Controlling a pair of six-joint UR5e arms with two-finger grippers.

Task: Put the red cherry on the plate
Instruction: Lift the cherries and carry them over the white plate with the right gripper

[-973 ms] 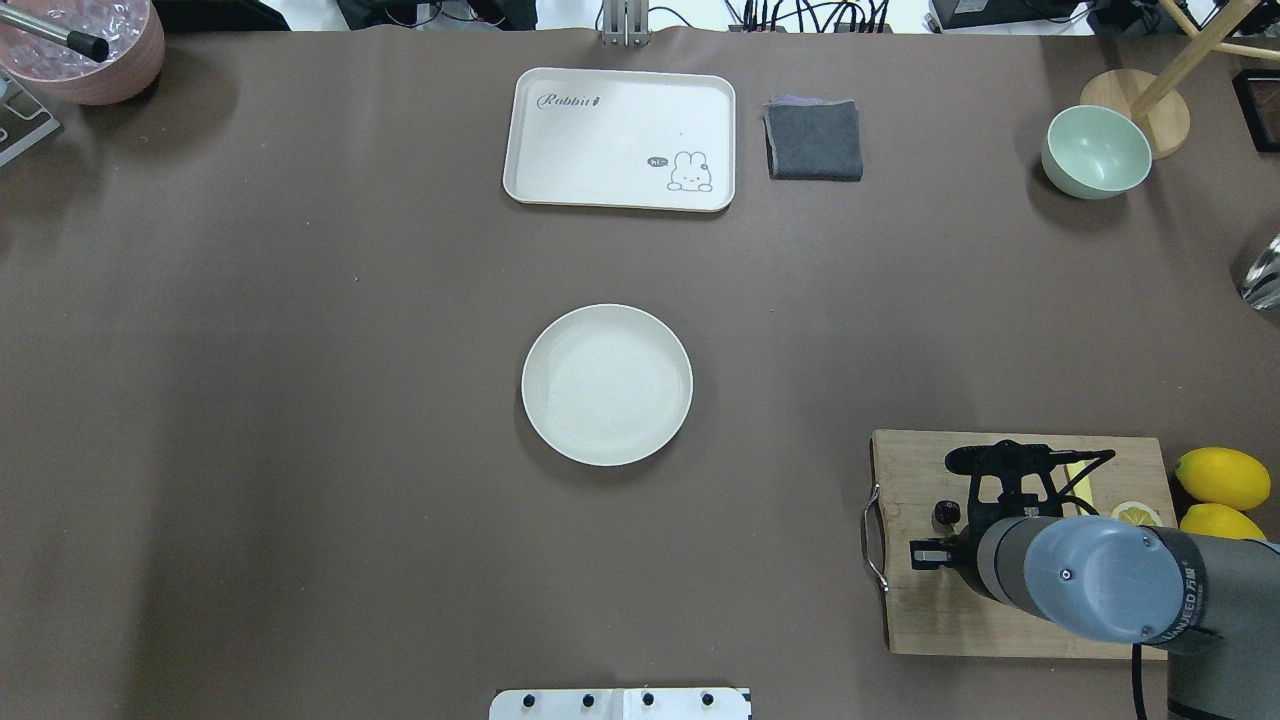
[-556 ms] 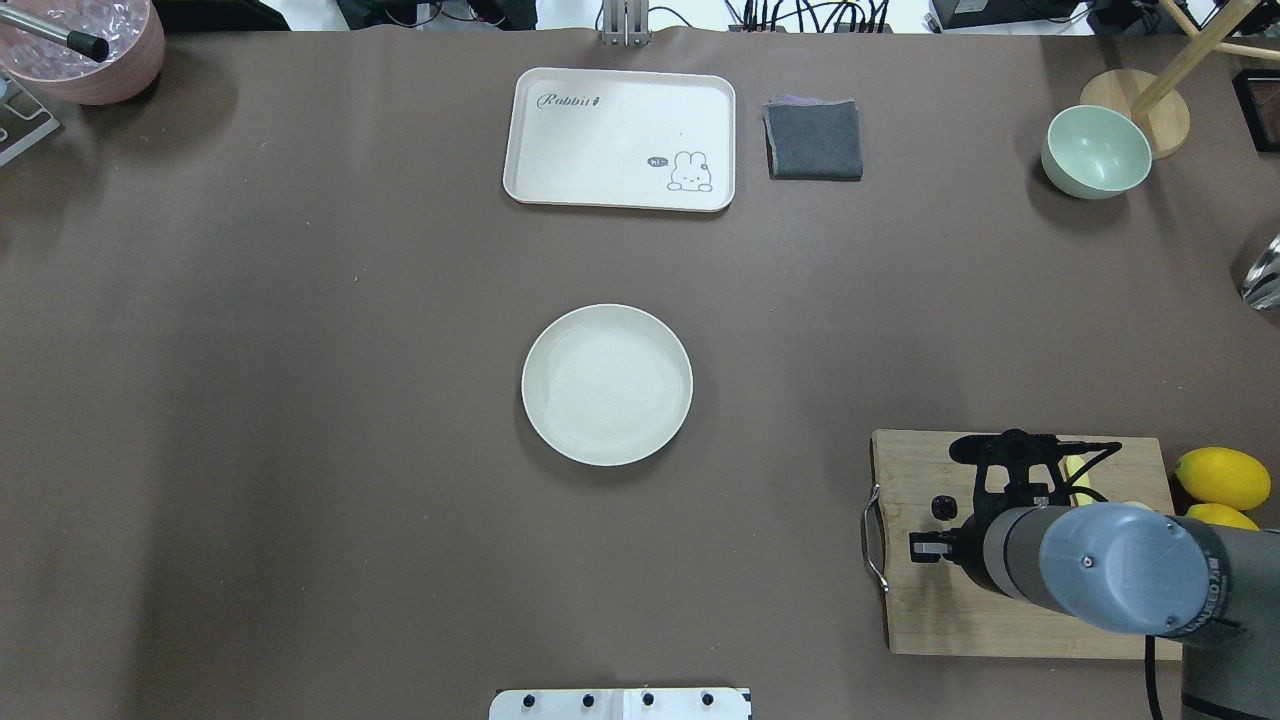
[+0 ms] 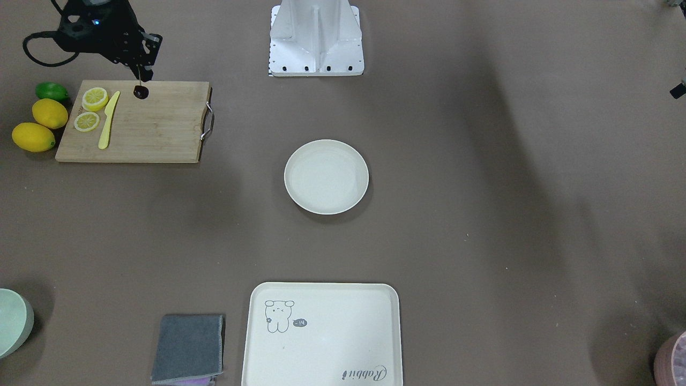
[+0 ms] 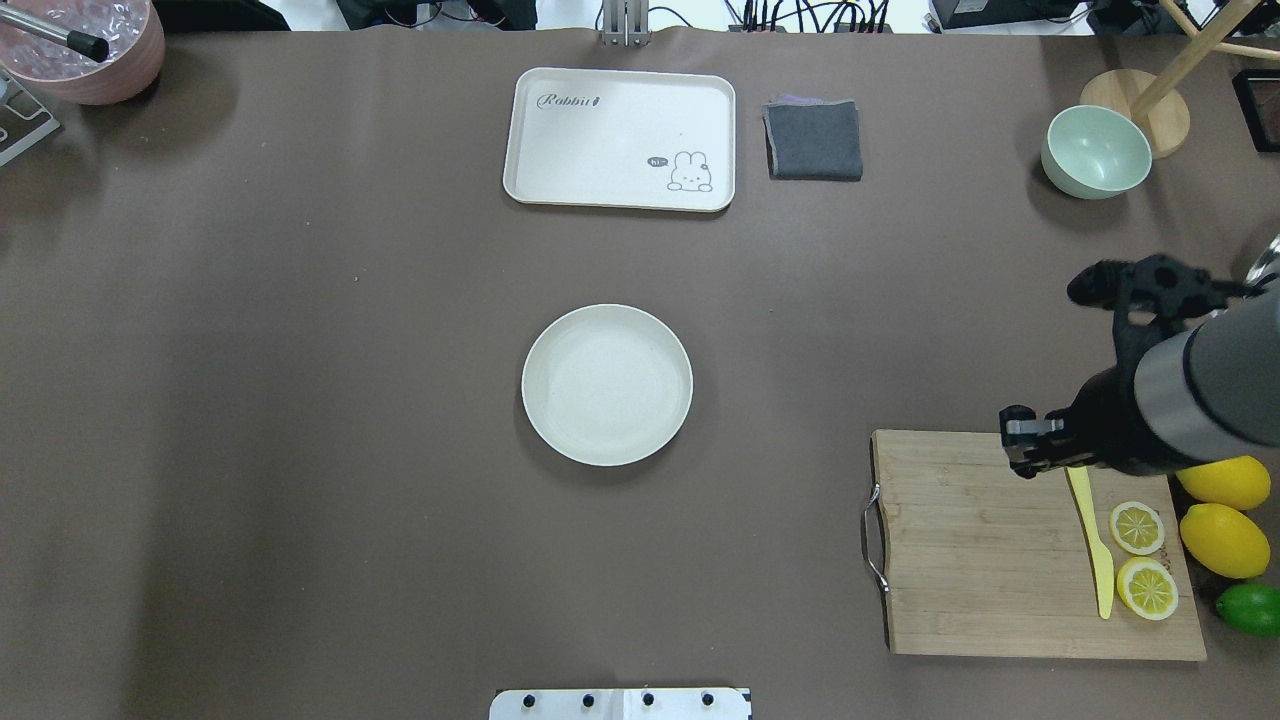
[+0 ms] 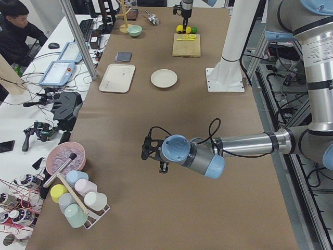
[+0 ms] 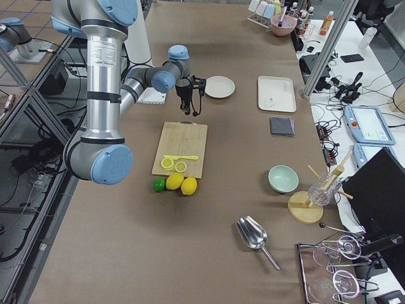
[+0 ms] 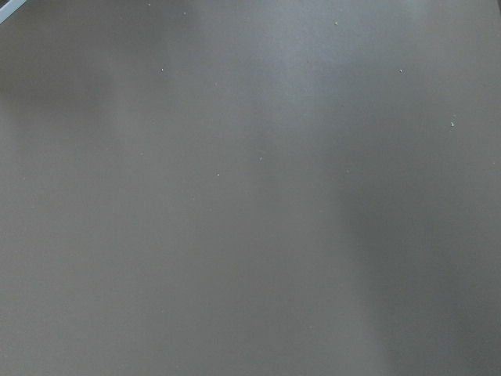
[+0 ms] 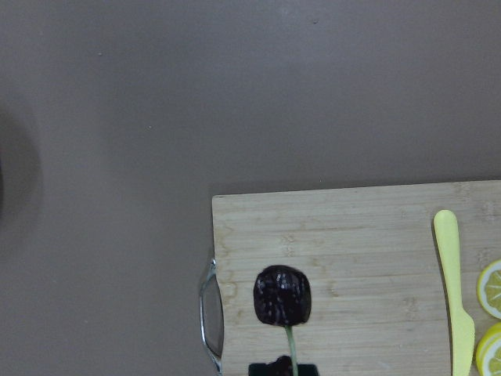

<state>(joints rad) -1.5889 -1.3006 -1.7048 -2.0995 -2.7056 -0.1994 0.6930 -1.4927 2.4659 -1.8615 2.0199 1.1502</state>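
Observation:
The red cherry (image 3: pixel 141 92) hangs by its thin stem from my right gripper (image 3: pixel 140 74), which is shut on the stem above the wooden cutting board (image 3: pixel 155 128). In the right wrist view the dark cherry (image 8: pixel 282 294) dangles over the board's handle end. In the overhead view the right gripper (image 4: pixel 1022 444) hides the cherry. The round cream plate (image 4: pixel 606 385) sits bare at the table's middle, well to the left of that gripper. My left gripper (image 5: pixel 155 156) shows only in the exterior left view, over bare table; whether it is open or shut I cannot tell.
On the board lie a yellow knife (image 4: pixel 1092 540) and two lemon slices (image 4: pixel 1138 527). Beside it are two lemons (image 4: pixel 1222 540) and a lime (image 4: pixel 1250 608). Far side: the rabbit tray (image 4: pixel 620 138), a grey cloth (image 4: pixel 814 140), a green bowl (image 4: pixel 1096 152).
My right arm has lifted and swung toward the board's far edge, taking the cherry up off the wood. The knife and lemon slices it covered now show.

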